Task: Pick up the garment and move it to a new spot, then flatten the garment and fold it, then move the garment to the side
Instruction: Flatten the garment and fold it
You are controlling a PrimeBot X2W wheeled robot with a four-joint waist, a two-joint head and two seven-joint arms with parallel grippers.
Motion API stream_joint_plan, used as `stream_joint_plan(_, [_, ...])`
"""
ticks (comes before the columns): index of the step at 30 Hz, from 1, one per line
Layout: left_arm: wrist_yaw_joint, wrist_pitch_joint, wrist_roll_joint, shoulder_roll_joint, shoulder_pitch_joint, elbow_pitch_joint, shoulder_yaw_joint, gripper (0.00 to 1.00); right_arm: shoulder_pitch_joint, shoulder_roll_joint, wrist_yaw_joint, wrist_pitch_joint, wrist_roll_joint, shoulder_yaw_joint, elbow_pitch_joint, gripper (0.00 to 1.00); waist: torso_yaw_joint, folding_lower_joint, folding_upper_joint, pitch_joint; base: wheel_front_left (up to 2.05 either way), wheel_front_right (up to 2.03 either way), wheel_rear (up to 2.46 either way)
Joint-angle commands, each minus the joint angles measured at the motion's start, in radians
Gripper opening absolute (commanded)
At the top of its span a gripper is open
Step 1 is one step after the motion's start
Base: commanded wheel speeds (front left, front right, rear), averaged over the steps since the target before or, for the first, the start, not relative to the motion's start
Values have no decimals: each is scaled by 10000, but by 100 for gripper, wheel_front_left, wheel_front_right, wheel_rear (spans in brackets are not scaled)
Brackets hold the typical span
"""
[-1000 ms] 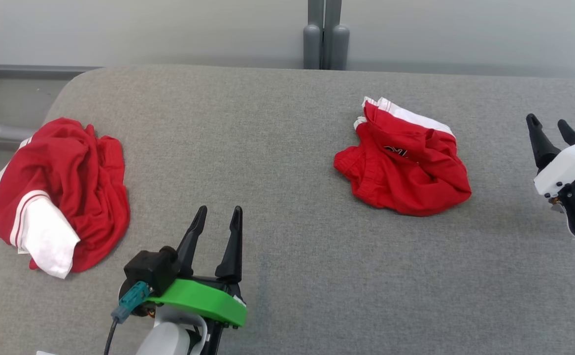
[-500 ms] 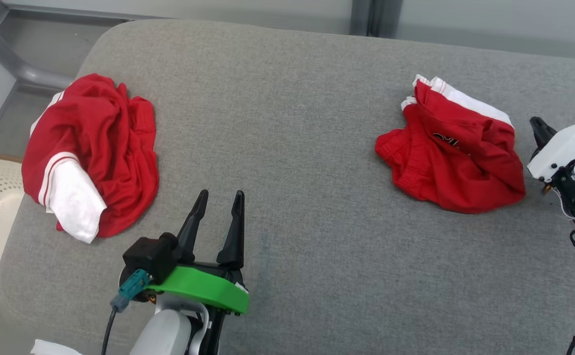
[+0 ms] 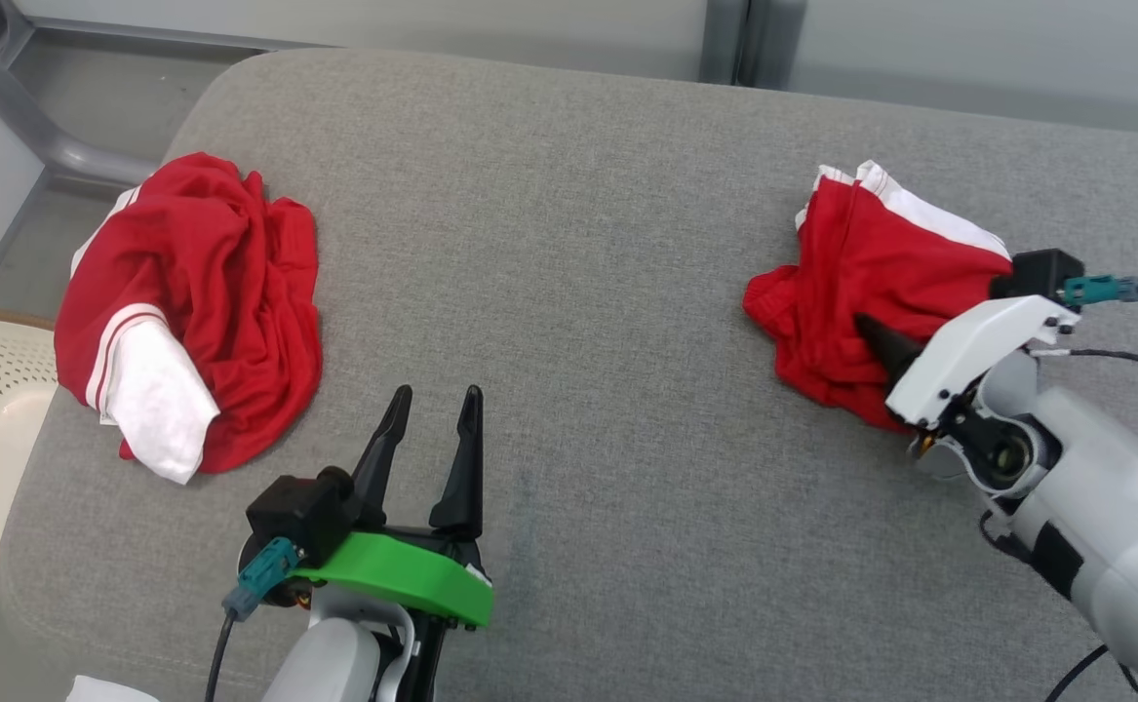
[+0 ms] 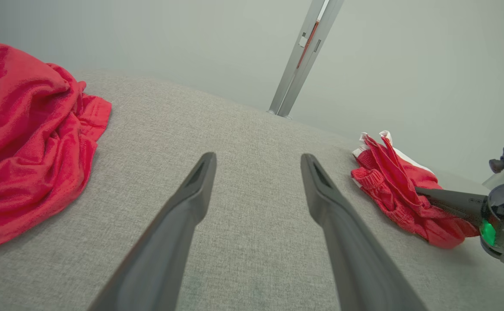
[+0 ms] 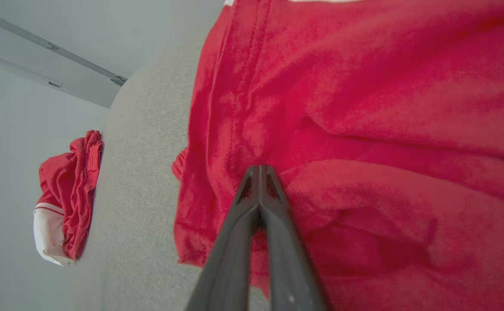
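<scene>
Right hand (image 5: pixel 259 169): closed tight, tips pinching a fold of the red shorts (image 3: pixel 856 258). The shorts lie crumpled on the right part of the bench (image 3: pixel 569 292), near its far edge. The grip looks shallow. I judge a slow, straight lift best, checking that the cloth rises with me before I carry it.

Left hand (image 3: pixel 435 400): wide, holding nothing, hovering near the front edge, left of middle.

A second red-and-white garment (image 3: pixel 203 292) sits by the left edge. The broad bare middle of the bench is open and suits the new spot. Keep clear of the far edge.
</scene>
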State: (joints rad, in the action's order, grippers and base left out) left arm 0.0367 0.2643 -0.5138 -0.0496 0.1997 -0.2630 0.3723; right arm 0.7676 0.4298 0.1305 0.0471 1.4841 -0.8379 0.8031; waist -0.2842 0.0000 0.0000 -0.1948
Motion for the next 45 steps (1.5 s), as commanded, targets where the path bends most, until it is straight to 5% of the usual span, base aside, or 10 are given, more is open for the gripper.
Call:
stream_joint_plan(1, [52, 0, -62, -19, -75, -34, 18, 100, -205, -192, 4, -28, 10, -128, -193, 0, 139, 0, 0, 123, 0, 0, 0])
stream_joint_plan(11, [79, 0, 8, -20, -124, -263, -23, 100, -485, -1251, 4, -275, -110, -874, -981, 0, 252, 0, 0, 518, 0, 0, 0])
stream_joint_plan(19, [145, 1, 154, -20, -412, -317, -282, 100, -600, -822, 4, -1326, -610, -1290, -2162, 0, 612, 0, 0, 1155, 0, 0, 0])
stream_joint_plan(21, [150, 1, 185, -20, -522, -324, -377, 100, -591, -650, 4, -1668, -761, -1403, -2424, 42, 778, 0, 0, 1327, 0, 0, 0])
stream_joint_plan(23, [147, 1, 240, -20, -628, -331, -477, 100, -586, -426, 4, -2036, -927, -1467, -2662, 100, 983, 0, 0, 1506, 0, 0, 0])
stream_joint_plan(33, [174, 0, 509, -42, -992, -80, -1237, 100, -712, 496, 4, -3115, -2583, -1210, -2843, 100, 2151, 0, 0, 2009, 0, 0, 0])
stream_joint_plan(45, [210, 1, 1258, -53, -1312, 358, -2253, 100, -3169, 108, 4, -3123, -7304, 3533, -3807, 100, 3401, 0, 0, 2087, 0, 0, 0])
